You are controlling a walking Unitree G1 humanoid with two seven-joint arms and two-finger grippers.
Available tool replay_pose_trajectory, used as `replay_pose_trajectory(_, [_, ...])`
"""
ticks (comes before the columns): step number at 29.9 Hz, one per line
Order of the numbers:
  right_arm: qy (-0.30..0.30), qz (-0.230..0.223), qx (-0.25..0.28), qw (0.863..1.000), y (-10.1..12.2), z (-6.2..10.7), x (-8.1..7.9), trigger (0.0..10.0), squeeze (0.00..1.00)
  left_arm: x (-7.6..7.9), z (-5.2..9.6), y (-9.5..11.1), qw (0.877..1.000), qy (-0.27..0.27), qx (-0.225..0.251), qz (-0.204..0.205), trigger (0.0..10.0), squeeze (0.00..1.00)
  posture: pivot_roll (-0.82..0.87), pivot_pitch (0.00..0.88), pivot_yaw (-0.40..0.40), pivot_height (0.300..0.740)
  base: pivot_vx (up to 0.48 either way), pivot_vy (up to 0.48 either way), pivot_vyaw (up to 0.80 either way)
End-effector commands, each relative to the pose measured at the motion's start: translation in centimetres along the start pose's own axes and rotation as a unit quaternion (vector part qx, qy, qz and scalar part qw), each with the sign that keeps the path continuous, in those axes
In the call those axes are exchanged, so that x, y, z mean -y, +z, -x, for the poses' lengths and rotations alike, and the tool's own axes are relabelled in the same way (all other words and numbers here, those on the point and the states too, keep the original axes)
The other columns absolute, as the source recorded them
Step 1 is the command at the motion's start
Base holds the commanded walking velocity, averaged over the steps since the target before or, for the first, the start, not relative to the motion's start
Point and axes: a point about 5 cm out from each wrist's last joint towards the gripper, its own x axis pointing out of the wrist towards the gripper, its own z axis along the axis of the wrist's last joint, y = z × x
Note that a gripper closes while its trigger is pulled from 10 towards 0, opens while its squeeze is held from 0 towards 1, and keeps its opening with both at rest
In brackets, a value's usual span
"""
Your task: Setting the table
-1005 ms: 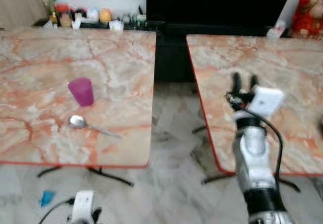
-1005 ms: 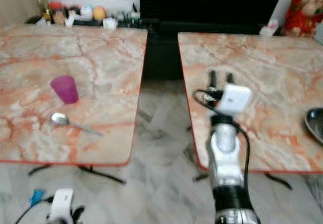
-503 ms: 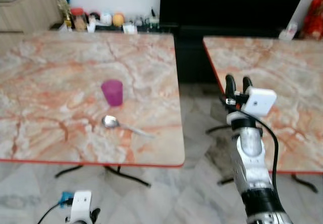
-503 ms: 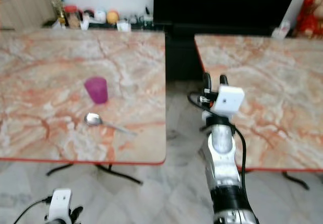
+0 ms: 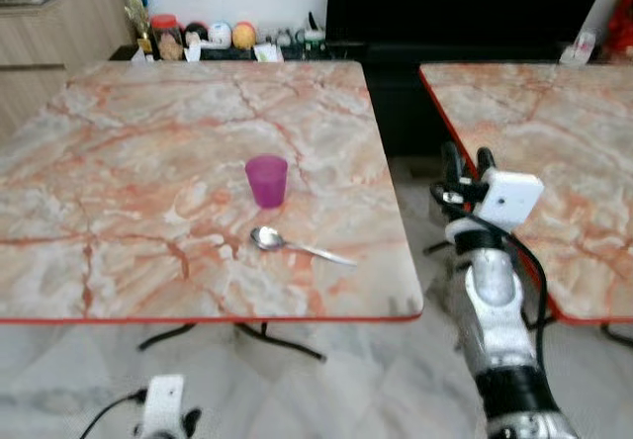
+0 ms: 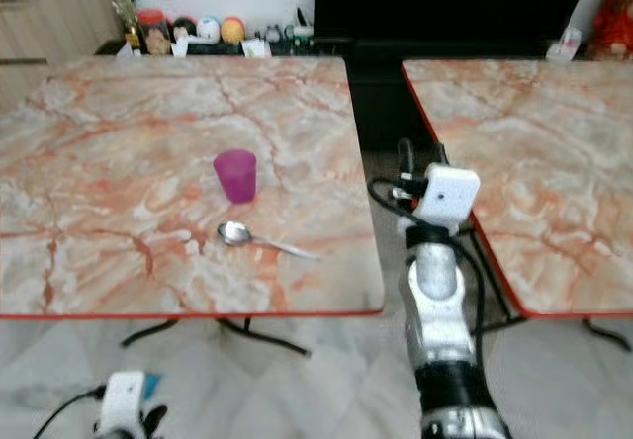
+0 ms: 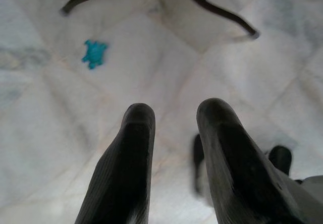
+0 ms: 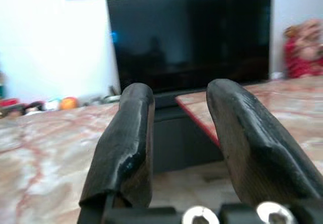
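A purple cup (image 5: 266,180) stands upright near the middle of the left marble table (image 5: 119,162). A metal spoon (image 5: 297,247) lies just in front of it, its bowl toward the cup. My right gripper (image 5: 468,159) is raised over the gap between the two tables, to the right of the cup and spoon and well apart from them. It is open, and its fingers (image 8: 126,143) hold nothing. My left gripper (image 7: 174,118) hangs low over the floor in front of the left table, open and holding nothing.
A second marble table (image 5: 554,132) stands to the right across a narrow gap of floor. Behind are a black TV (image 5: 465,4), a low shelf of jars and small items (image 5: 218,36), and a wooden cabinet (image 5: 49,14). Table legs (image 5: 247,335) and a small blue thing (image 7: 94,53) are on the floor.
The camera has swung left, so the left table with cup and spoon sits more central. The right gripper, earlier over the right table's near corner, is now over the gap.
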Motion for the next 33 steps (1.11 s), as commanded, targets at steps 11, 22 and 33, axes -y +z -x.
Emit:
replay_pose_trajectory(11, [0.014, -0.002, 0.012, 1.0, 0.55, -0.33, -0.81, 10.0, 0.0, -0.33, 0.01, 0.14, 1.0, 0.005, 0.001, -0.01, 10.0, 0.0, 0.12, 0.0, -0.029, 0.728, 0.0, 0.234, 0.0])
replay_pose_trajectory(22, [0.02, -0.001, 0.012, 1.0, 0.54, -0.34, -1.0, 10.0, 0.0, -0.32, -0.02, 0.33, 1.0, 0.005, 0.007, -0.008, 10.0, 0.0, 0.12, 0.0, -0.028, 0.728, 0.0, 0.0, 0.0])
replay_pose_trajectory(33, [0.036, 0.005, 0.022, 0.999, 0.82, -0.24, -1.51, 10.0, 0.0, -0.55, -0.02, 0.46, 1.0, 0.013, 0.011, -0.007, 10.0, 0.0, 0.12, 0.0, -0.028, 0.728, 0.138, 0.0, 0.44])
